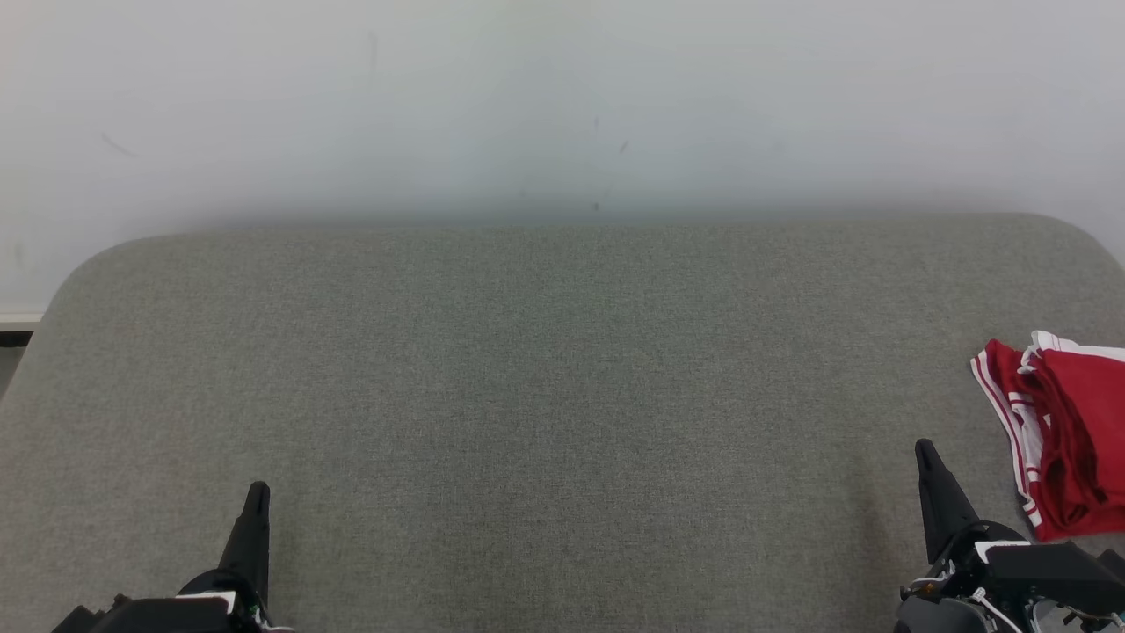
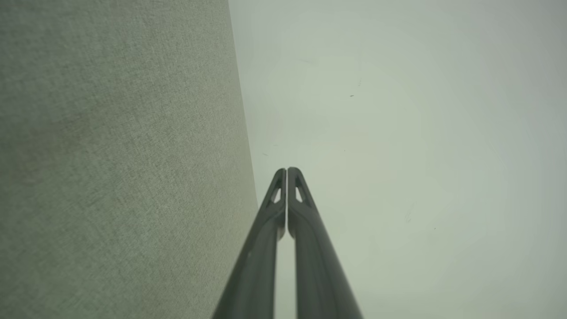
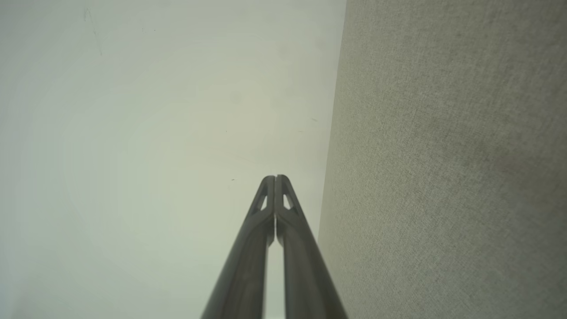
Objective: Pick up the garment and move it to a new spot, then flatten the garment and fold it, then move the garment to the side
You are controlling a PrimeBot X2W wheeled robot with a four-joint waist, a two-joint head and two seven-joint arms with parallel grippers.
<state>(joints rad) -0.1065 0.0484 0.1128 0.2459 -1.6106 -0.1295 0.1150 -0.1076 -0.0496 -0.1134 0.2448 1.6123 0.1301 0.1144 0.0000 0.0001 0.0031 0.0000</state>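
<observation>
Broadly, a grey-green woven-fabric worktop [image 1: 545,396] with rounded corners meets a pale wall [image 1: 562,105]. A folded red garment with white stripes [image 1: 1068,431] lies at the worktop's right edge. The left gripper [image 1: 257,501] and right gripper [image 1: 925,457] hover near its front edge, fingers pressed together, empty.

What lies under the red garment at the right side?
The red garment lies directly on the grey fabric surface, which shows around the part of it in view. Whether anything else is beneath it cannot be seen, because the folded cloth covers that spot.
</observation>
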